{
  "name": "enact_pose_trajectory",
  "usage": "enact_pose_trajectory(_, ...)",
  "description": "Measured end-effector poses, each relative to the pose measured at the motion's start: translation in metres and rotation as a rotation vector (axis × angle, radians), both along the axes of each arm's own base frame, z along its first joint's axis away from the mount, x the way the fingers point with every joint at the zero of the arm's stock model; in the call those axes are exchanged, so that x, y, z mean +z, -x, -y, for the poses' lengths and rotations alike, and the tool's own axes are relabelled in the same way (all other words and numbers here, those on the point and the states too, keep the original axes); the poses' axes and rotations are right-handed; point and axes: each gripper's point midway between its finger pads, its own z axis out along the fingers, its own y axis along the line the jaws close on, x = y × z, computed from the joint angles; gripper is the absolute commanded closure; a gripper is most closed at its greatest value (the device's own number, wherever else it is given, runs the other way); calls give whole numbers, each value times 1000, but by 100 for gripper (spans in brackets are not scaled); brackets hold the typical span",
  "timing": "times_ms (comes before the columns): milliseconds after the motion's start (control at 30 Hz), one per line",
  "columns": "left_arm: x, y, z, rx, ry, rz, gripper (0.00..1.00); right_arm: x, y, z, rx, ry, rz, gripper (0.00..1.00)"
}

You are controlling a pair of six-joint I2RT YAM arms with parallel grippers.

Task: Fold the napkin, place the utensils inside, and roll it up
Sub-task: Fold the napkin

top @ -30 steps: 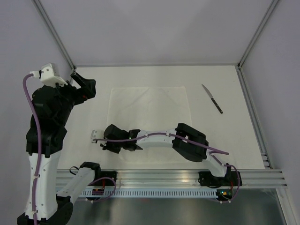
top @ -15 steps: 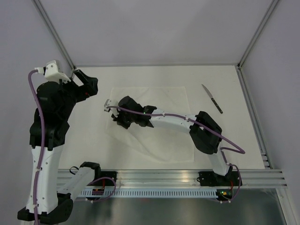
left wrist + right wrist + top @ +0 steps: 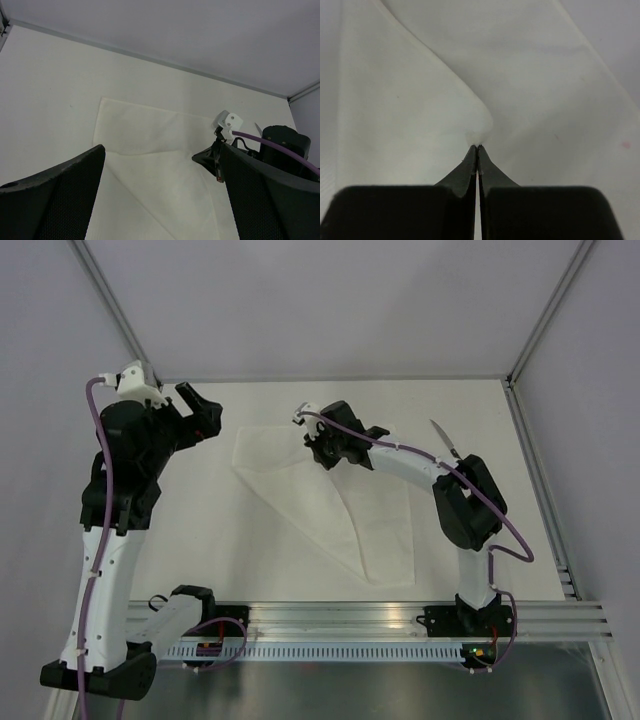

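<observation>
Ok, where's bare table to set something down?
Free: table near-left, between napkin and left arm; also the strip along the right edge. Crowded: far right, where the right arm crosses over the knife.

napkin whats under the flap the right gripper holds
Only the lower layer of the napkin shows, past the flap pinched by the right gripper, jaws shut. Whatever the flap covers is hidden. The knife lies outside it, on the table, partly under the right arm.

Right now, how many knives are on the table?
1. The knife lies at the far right of the table, beyond the napkin, its handle partly hidden behind the right arm. I see no others.
</observation>
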Motion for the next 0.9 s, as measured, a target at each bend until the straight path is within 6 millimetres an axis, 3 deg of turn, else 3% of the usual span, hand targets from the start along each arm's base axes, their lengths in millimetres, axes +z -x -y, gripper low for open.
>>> enact_pose_trajectory(300,-2,-7,5,-19,4,-2,0,-15,-43,71,-140,34,-18,100)
enact_pose_trajectory(567,-8,-13,9,-38,7,-13,0,-28,-53,113,-217,52,-50,99)
enact_pose_trajectory(900,-10,-17,11,-46,8,-18,0,3,-74,146,-301,-6,10,100)
